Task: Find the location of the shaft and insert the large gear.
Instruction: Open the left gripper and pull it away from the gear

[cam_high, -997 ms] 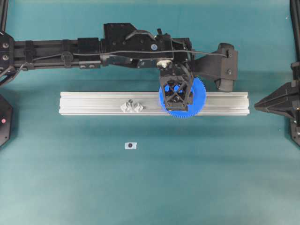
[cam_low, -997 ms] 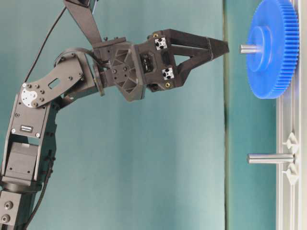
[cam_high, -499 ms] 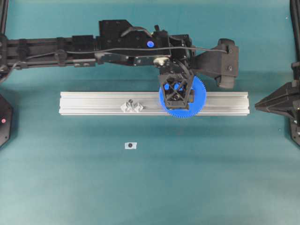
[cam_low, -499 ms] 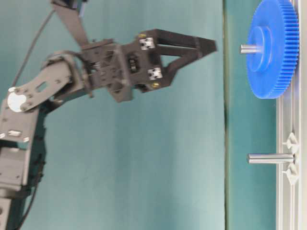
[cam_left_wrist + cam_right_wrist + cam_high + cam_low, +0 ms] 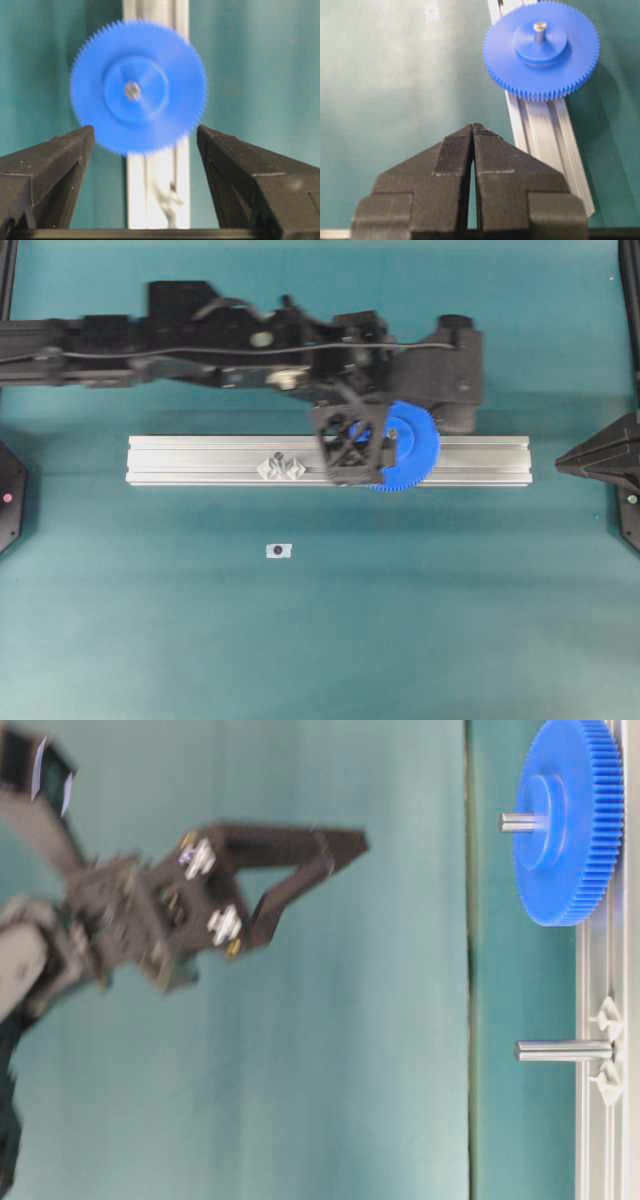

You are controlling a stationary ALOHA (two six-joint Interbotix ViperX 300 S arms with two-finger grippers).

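Large gear: bright blue toothed disc lying flat on the aluminium rail, seated on a metal pin that stands up through its centre hole; in the right wrist view the pin tip shows above the raised hub.
Shaft: thin grey pin between two clear plastic brackets on the same rail, bare, apart from the gear, further toward the left end of the rail in the overhead view.
Left end effector: jaws spread wide, nothing between them; each finger stands clear of the gear rim. In the table-level view it hangs in the air well apart from the gear, blurred.
Right end effector: fingers pressed together at the tips, holding nothing; parked at the right edge of the overhead view, off the rail end.
Rail: long silver extrusion lying crosswise on the teal tabletop.
White tag: small label with a dark dot, on the tabletop in front of the rail, near the brackets.
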